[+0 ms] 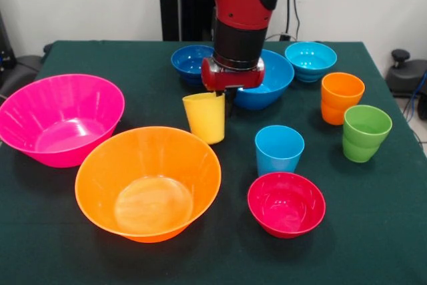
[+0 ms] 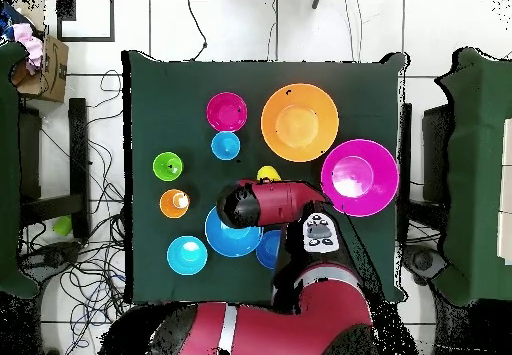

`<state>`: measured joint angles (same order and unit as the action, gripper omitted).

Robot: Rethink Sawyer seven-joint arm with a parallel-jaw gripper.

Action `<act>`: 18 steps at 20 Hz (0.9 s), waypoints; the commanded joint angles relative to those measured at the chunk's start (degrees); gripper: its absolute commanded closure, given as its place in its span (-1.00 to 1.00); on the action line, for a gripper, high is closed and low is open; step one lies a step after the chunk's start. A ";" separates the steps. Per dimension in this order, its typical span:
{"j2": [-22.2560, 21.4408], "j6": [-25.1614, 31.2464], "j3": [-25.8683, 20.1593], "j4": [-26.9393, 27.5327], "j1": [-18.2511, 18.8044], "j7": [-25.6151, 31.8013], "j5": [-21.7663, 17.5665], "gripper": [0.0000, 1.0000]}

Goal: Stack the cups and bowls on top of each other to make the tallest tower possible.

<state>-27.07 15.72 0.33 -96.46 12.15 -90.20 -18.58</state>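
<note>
A dark green cloth-covered table (image 1: 387,231) is filling the scene; a cardboard box (image 2: 45,66) is sitting off its corner, with cables (image 2: 95,271) trailing alongside one edge.

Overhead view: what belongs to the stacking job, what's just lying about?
Job: yellow cup, light-blue cup, orange cup, green cup; large pink bowl, large orange bowl, medium blue bowl, small dark blue bowl, small cyan bowl, small red bowl.
Lying about: cardboard box, floor cables.
</note>
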 commanded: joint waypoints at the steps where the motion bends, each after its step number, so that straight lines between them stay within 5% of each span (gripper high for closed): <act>1: 1.22 0.55 -3.75 0.61 -1.64 -6.05 -0.05 1.00; 8: -16.79 21.44 -6.05 -7.06 -0.65 0.25 4.50 1.00; 18: -15.20 25.60 -8.04 0.88 2.62 6.14 0.68 1.00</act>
<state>-43.15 36.55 -1.21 -99.38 13.04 -90.20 -16.30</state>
